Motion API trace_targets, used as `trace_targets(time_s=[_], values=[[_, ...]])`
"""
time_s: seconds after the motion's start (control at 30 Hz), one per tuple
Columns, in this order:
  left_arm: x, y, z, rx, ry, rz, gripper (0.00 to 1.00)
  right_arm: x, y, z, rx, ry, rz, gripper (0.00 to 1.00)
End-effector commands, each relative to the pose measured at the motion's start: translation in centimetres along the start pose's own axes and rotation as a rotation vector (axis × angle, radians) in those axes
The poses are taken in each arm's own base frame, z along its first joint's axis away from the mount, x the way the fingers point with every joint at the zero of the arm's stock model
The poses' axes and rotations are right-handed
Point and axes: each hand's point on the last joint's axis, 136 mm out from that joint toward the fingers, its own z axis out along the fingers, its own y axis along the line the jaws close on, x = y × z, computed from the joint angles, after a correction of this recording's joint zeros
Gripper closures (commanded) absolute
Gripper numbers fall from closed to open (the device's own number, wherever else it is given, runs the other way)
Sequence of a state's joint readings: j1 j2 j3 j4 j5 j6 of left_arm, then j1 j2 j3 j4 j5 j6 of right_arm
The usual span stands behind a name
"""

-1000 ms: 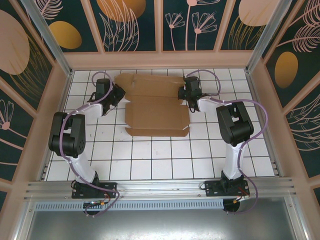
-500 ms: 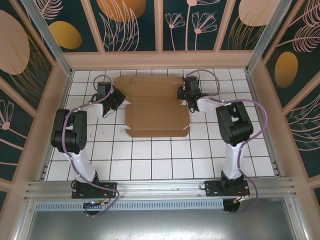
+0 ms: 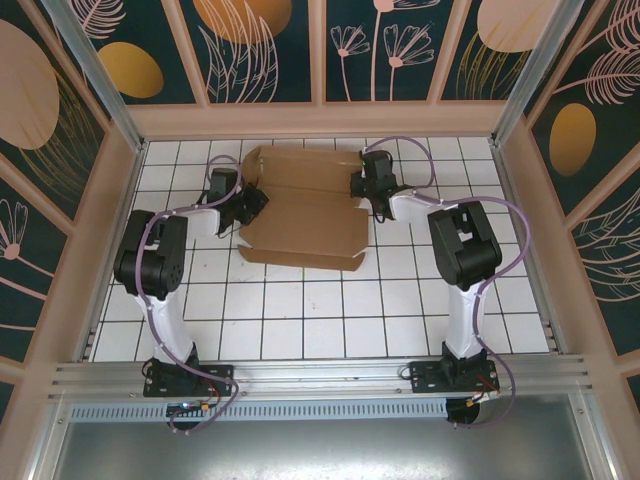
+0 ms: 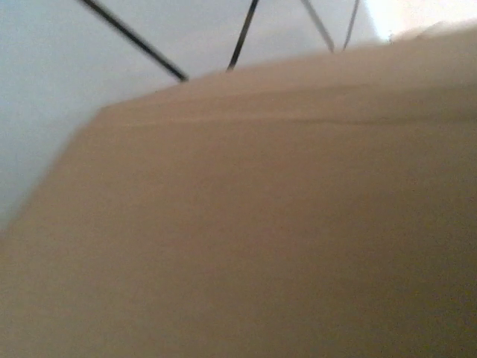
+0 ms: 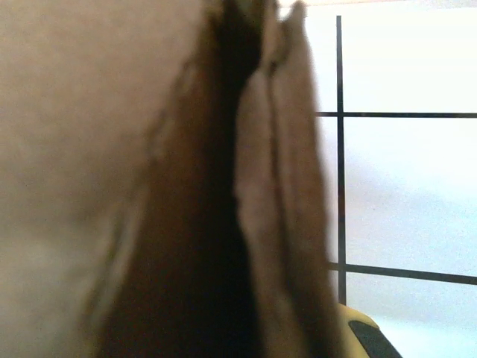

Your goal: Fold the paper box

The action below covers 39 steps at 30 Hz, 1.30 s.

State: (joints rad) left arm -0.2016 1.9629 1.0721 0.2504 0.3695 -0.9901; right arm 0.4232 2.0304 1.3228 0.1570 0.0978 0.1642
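The paper box (image 3: 305,215) is a brown cardboard blank with flaps, lying partly folded on the white tiled table at the back middle. My left gripper (image 3: 256,207) presses against its left edge, and the flap there stands up. In the left wrist view blurred cardboard (image 4: 261,224) hides the jaws. My right gripper (image 3: 358,187) is at the box's right edge. In the right wrist view the cardboard layers (image 5: 279,186) run edge-on straight in between the jaws, beside the tip of one finger (image 5: 363,335).
The tiled table (image 3: 320,320) stretches between the box and the arm bases. A wooden frame and patterned panels (image 3: 320,118) wall in the back and both sides. Purple cables loop over both arms near the box.
My left gripper has swung right onto the box's left edge. The box's near part has shifted left and its near edge now lies skewed. The right gripper has barely moved.
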Motion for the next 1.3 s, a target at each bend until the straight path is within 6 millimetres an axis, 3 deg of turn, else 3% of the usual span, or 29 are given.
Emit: trace_targets(time_s=[0.0, 0.1, 0.27, 0.5, 0.7, 0.77, 0.9, 1.03, 1.1, 1.27], values=[[1.4, 0.7, 1.4, -0.002, 0.063, -0.025, 0.91, 5.9, 0.7, 1.2, -0.020, 0.185, -0.017, 0.91], [1.3, 0.1, 1.2, 0.010, 0.070, -0.024, 0.91, 6.2, 0.6, 1.3, -0.014, 0.192, -0.022, 0.90], [0.2, -2.5, -2.0, 0.042, 0.000, 0.033, 0.91, 5.4, -0.3, 0.9, 0.014, 0.176, -0.044, 0.91], [0.6, -2.6, -8.0, 0.072, -0.146, 0.071, 0.85, 4.6, -2.0, 0.5, 0.029, 0.169, -0.030, 0.90], [1.1, -4.3, -13.7, 0.088, -0.236, 0.291, 0.83, 4.4, -2.7, 0.6, 0.022, 0.170, -0.021, 0.90], [0.6, -4.8, -15.6, 0.078, -0.281, 0.351, 0.83, 4.4, -2.9, 0.6, 0.019, 0.169, -0.019, 0.90], [-2.4, -5.0, -19.1, 0.115, -0.415, 0.347, 0.82, 4.4, -2.8, 0.4, 0.004, 0.167, -0.025, 0.90], [-6.1, -4.5, -18.5, 0.067, -0.460, 0.341, 0.82, 4.3, -2.8, 0.5, 0.002, 0.166, -0.025, 0.89], [-7.4, -4.6, -17.7, 0.058, -0.481, 0.361, 0.76, 4.5, -2.3, 0.5, -0.019, 0.175, -0.023, 0.89], [-7.8, -6.4, -13.4, 0.184, -0.375, 0.439, 0.62, 4.7, -2.1, 0.7, -0.030, 0.185, -0.029, 0.89]])
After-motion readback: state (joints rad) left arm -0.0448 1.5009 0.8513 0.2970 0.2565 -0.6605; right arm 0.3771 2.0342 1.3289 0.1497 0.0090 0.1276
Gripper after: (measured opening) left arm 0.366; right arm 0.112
